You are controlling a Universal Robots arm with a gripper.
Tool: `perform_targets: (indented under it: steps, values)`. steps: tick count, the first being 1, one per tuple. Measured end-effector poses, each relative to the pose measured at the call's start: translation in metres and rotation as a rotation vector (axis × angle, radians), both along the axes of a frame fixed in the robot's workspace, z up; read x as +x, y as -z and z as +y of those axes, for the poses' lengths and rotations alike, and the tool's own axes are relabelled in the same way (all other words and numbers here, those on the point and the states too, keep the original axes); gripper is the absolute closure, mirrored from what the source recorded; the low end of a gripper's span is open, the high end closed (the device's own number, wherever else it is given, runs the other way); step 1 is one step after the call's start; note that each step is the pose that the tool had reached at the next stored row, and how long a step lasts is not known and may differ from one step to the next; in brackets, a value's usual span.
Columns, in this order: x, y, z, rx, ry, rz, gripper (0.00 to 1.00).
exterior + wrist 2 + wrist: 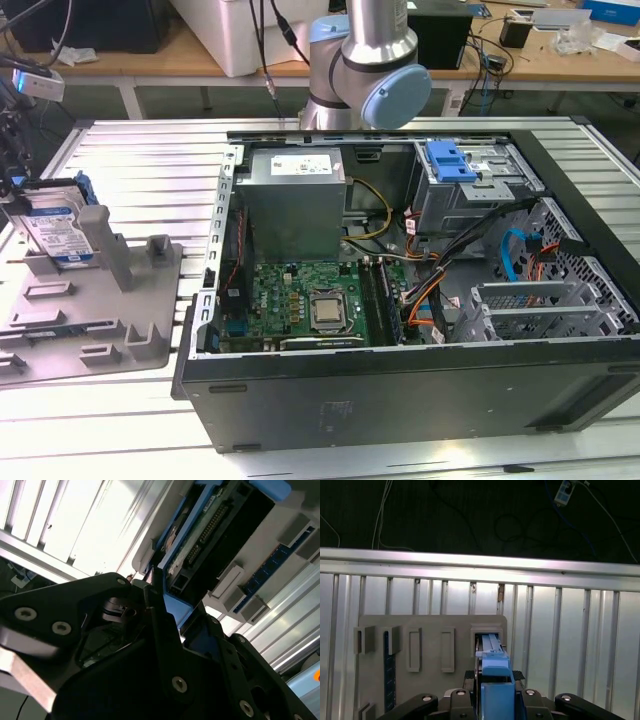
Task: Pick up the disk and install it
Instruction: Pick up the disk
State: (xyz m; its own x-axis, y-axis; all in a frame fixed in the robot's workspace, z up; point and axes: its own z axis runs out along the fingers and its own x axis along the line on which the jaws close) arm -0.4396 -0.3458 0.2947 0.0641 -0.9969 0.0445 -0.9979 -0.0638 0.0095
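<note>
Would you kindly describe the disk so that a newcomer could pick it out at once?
Start from the open computer case; on the exterior view's left of it lies a grey fixture tray. The disk stands on edge at the tray's far end: silver with a white-and-blue label in a blue carrier, unlike the plain grey blocks beside it.

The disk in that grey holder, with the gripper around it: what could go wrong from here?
1. The disk stands in a slot of the grey holder, with the gripper astride its edge; a crooked pull might jam it there.
2. Loose cables crowd the open computer case near the drive bay; the disk could snag on them.
</note>
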Motion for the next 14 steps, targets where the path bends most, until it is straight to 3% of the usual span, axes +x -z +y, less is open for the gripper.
perform_targets:
  steps: [6,14]
  values:
    - [0.0,-0.0032,0.0002,0.0003,0.0,-0.0012,0.64]
    - [0.0,-0.0176,0.0025,0.0001,0.0,-0.0066,0.64]
